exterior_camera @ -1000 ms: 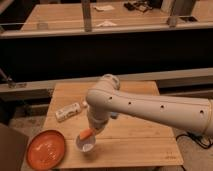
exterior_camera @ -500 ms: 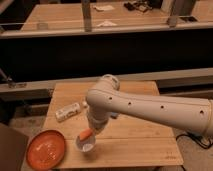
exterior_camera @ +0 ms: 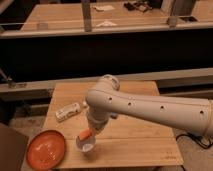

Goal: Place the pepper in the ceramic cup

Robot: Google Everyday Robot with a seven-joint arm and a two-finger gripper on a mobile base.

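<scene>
Gripper (exterior_camera: 92, 129) at end of white arm (exterior_camera: 150, 107), pointing down over front-left part of wooden table (exterior_camera: 140, 137). Pepper (exterior_camera: 84, 135) right at gripper's tip, tilted, lower end over mouth of ceramic cup (exterior_camera: 87, 146). Ceramic cup directly beneath gripper, upright on table. Gripper shut; whether it clamps pepper: not discernible. Orange plate (exterior_camera: 46, 149) left of gripper, near cup but apart. White bottle (exterior_camera: 68, 111) lying on side, beyond and left of gripper.
</scene>
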